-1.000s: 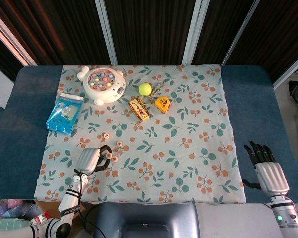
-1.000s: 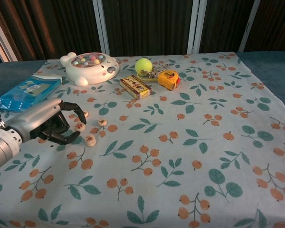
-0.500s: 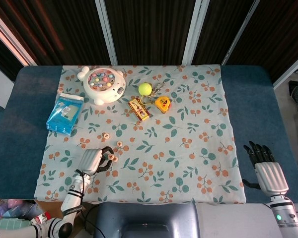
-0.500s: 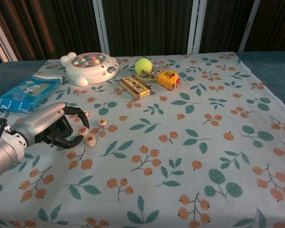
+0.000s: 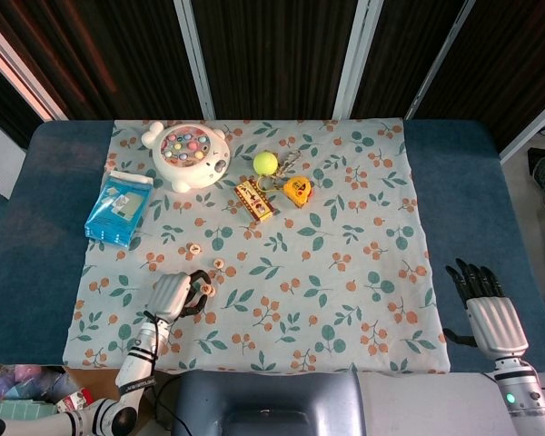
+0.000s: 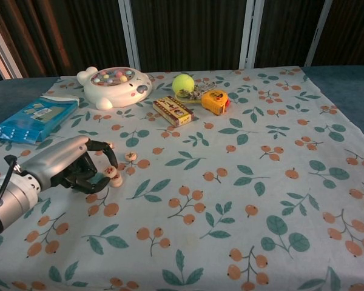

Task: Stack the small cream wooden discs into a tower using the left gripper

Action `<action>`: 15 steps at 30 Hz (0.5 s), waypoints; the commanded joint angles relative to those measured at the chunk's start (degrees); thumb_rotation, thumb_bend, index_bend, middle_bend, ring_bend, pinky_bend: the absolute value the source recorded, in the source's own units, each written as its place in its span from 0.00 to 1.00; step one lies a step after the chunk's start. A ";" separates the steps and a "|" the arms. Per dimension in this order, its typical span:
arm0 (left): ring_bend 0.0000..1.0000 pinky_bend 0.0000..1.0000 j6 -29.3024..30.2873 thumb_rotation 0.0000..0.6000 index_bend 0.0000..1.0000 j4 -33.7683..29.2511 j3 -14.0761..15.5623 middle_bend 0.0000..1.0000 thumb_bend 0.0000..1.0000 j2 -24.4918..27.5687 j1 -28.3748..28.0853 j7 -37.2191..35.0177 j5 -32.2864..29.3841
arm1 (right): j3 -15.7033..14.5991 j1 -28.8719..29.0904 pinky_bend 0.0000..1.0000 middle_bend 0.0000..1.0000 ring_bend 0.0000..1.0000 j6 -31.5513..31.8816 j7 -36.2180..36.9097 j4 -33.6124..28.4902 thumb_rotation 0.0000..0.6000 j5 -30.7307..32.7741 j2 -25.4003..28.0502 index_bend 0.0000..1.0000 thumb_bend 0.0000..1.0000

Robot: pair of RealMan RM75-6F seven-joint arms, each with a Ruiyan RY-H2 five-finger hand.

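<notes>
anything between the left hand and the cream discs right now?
Nothing visible. The left hand already has its fingertips at the two stacked discs. Another disc lies just beyond on open cloth; the toys sit far back.

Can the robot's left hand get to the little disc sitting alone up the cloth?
Probably yes. The left hand sits close to that lone disc, with only bare tablecloth between them, though its fingers already seem to be around another disc.

No text, brand or number can be read. The blue packet [image 6: 31, 119] and the small patterned box [image 6: 173, 110] carry print, but it is too small to make out.
</notes>
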 commanded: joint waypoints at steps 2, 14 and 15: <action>1.00 1.00 -0.05 1.00 0.45 0.09 -0.02 1.00 0.43 -0.12 -0.08 0.04 0.11 | -0.02 -0.02 0.00 0.00 0.00 0.02 0.02 -0.01 1.00 -0.01 0.01 0.00 0.12; 1.00 1.00 -0.44 1.00 0.44 0.70 -0.20 1.00 0.44 -0.66 -0.27 0.38 -0.20 | 0.05 -0.02 0.00 0.00 0.00 0.01 -0.05 -0.08 1.00 0.16 0.04 0.00 0.12; 1.00 1.00 -0.42 1.00 0.44 0.57 -0.12 1.00 0.44 -0.59 -0.22 0.39 -0.15 | 0.05 -0.02 0.00 0.00 0.00 -0.03 -0.04 -0.08 1.00 0.18 0.05 0.00 0.12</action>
